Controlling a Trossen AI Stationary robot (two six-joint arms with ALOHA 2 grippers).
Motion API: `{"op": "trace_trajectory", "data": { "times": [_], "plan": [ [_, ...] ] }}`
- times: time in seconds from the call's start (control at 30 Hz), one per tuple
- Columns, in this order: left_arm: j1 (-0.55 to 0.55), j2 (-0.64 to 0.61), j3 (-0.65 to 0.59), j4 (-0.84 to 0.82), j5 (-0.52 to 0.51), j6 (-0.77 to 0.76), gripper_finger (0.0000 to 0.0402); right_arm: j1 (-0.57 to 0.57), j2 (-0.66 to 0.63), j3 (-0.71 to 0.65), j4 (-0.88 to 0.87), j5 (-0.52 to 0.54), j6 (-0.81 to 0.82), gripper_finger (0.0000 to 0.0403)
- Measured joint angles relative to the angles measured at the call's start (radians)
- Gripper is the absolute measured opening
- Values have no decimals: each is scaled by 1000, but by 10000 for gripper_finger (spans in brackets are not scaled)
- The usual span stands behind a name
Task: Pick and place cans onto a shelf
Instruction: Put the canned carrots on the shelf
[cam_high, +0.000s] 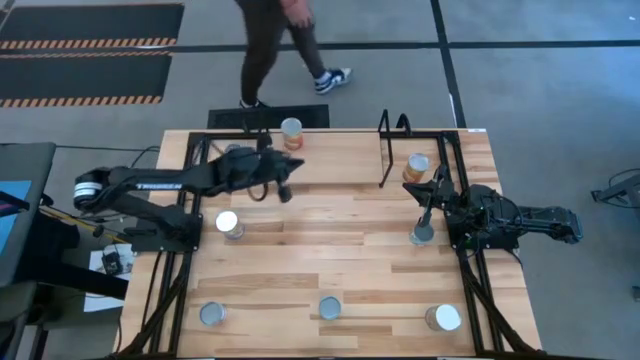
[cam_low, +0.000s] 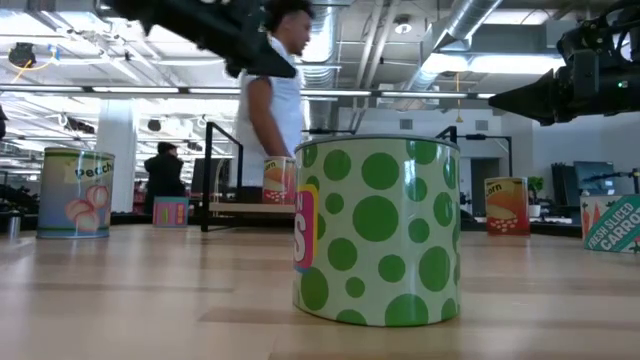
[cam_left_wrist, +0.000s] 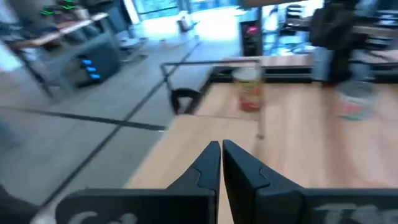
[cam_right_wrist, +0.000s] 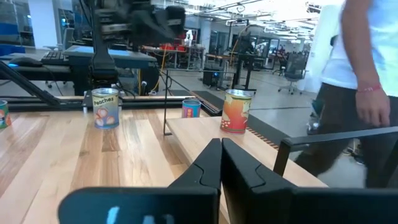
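Note:
My left gripper (cam_high: 297, 166) (cam_left_wrist: 221, 152) hangs shut and empty above the table's far left part, pointing toward the shelf (cam_high: 392, 150). An orange can (cam_high: 416, 167) (cam_right_wrist: 236, 112) stands upright on the shelf's light board (cam_right_wrist: 205, 134). Other cans stand upright on the table: two toward the far edge (cam_high: 291, 132), one beside the left arm (cam_high: 228, 223), and three along the near edge (cam_high: 212, 314) (cam_high: 330, 307) (cam_high: 443, 318). My right gripper (cam_high: 438, 188) (cam_right_wrist: 221, 155) waits shut at the right, next to the shelf.
A person (cam_high: 280, 45) walks past just beyond the table's far edge. A can stands by the right arm. Bare wood (cam_high: 340, 230) lies across the table's middle. A green-dotted can (cam_low: 375, 230) fills the low view.

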Motion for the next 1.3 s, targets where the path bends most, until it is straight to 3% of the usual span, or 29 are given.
{"op": "trace_trajectory", "data": {
  "times": [0.23,0.5,0.73,1.3],
  "plan": [
    [-31,-165,-186,183,91,-12,8,0,0,0,0,-2,0,27],
    [-33,-334,-331,225,140,-18,8,1,-2,0,0,0,0,27],
    [-33,-423,-401,259,236,-10,8,0,-1,0,0,-1,0,29],
    [-34,-511,-483,261,277,-25,8,2,-2,0,14,-3,0,27]
  ]
}}
